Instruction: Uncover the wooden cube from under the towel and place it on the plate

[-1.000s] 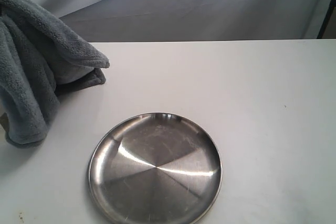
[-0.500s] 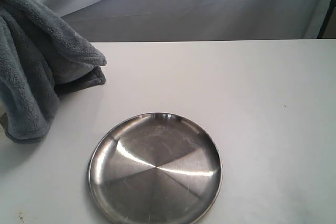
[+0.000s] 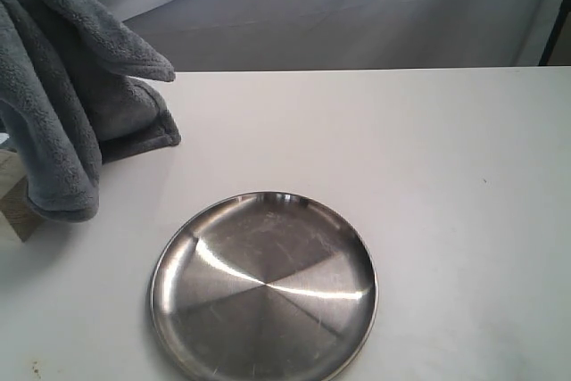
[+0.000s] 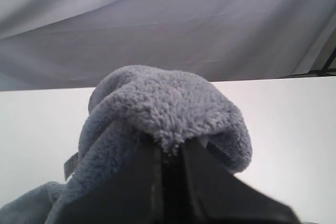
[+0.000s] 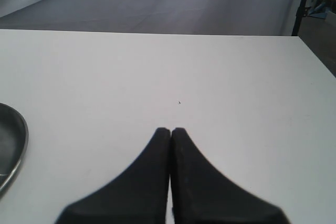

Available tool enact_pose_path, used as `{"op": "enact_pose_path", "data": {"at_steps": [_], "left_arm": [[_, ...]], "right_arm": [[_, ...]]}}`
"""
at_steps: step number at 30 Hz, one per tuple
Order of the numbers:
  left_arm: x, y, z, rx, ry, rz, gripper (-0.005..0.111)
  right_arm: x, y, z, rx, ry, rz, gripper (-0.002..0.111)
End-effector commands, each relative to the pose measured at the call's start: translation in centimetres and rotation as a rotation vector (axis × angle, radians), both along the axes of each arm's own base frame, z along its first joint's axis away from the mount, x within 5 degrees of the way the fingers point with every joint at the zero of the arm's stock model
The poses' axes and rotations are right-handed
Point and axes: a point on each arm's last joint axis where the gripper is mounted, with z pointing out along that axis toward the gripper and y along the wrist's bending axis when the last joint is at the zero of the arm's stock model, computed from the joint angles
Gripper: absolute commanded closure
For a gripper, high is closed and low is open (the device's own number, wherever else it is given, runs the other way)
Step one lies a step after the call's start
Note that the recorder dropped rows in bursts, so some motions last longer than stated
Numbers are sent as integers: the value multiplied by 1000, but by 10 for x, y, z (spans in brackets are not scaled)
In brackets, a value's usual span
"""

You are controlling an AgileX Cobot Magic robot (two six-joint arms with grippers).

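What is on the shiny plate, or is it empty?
Empty. The plate shows only bare metal; the wooden cube peeks out under the towel, off the plate.

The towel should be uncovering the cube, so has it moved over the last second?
Yes. The towel has lifted upward, away from the unmoved plate, baring a corner of the wooden cube.

The exterior camera is looking down slantwise across the table [image 3: 446, 202], close to the plate [image 3: 263, 287]. The left wrist camera is peering level past the towel [image 4: 168, 103], very near. The right wrist camera is skimming low, sharing the plate's rim.
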Motion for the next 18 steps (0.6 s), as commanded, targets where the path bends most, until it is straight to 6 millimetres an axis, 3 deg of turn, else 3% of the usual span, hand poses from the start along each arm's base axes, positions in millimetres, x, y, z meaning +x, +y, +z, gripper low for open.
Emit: {"op": "enact_pose_path", "data": {"at_steps": [1, 5, 10, 14, 18], "left_arm": [[-1, 3, 5, 73, -51, -5, 107], [-3, 11, -5, 248, 23, -3, 107], [3, 33, -22, 341, 162, 207, 107], [14, 49, -52, 382, 361, 396, 107], [31, 51, -86, 391, 489, 404, 107]], "right_arm": [[0, 0, -1, 0, -4, -7, 108], [0, 0, -1, 0, -4, -7, 108], [0, 0, -1, 0, -4, -7, 108], [0, 0, -1, 0, -4, -7, 108], [0, 0, -1, 0, -4, -7, 108]]}}
